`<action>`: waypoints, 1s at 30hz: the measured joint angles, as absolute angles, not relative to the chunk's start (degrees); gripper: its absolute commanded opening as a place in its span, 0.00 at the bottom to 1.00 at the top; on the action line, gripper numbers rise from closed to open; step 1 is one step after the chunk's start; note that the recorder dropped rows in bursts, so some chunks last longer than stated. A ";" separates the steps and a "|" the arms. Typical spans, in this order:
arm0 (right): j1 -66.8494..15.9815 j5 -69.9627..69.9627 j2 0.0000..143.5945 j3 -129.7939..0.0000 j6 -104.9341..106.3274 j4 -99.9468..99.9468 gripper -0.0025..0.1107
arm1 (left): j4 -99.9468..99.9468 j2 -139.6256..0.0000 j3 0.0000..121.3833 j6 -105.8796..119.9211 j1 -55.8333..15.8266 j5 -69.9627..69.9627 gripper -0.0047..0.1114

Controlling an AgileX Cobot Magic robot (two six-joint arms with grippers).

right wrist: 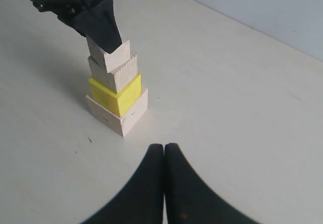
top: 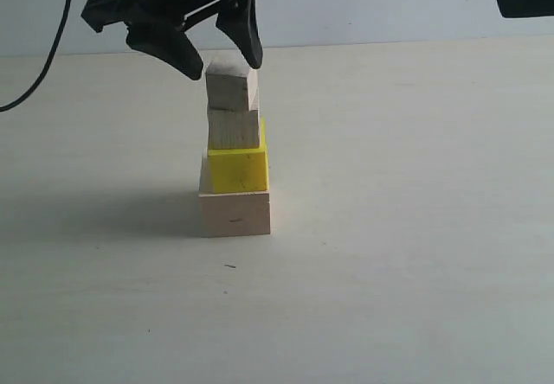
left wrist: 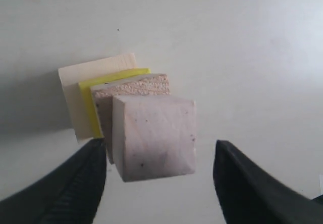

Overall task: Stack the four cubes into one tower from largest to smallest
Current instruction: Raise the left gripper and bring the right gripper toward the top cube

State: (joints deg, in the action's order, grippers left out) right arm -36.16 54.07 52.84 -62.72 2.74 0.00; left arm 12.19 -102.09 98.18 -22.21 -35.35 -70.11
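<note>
1. All four cubes stand in one tower (top: 235, 176). The large cube (top: 235, 214) sits on the table (top: 415, 272), the yellow cube (top: 238, 169) on top of it, then the tan cube (top: 233, 130), and the whitish cube (top: 231, 88) highest of all.
2. That runs largest to smallest, so I judge the stacking itself done.
3. My left gripper (top: 222, 64) hangs just above the whitish cube with its jaws wide, one finger on each side, holding nothing. One finger is very near a corner of that cube, and I cannot tell whether it touches.
4. My right gripper (right wrist: 164, 149) is pressed closed and empty, well apart from the large cube.
5. The upper cubes sit toward one edge of the large cube rather than centred, and the whitish one looks slightly twisted.
6. What remains, as I see it, is to lift my left gripper straight up without brushing the top.
</note>
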 measured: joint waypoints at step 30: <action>-36.16 33.32 78.95 -62.72 2.74 1.87 0.02 | 2.02 -91.22 97.46 -14.56 -35.35 -70.31 0.04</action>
State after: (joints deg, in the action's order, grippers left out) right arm -36.16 33.32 78.95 -62.72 2.74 1.87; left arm 2.02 -91.22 97.46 -14.56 -35.35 -70.31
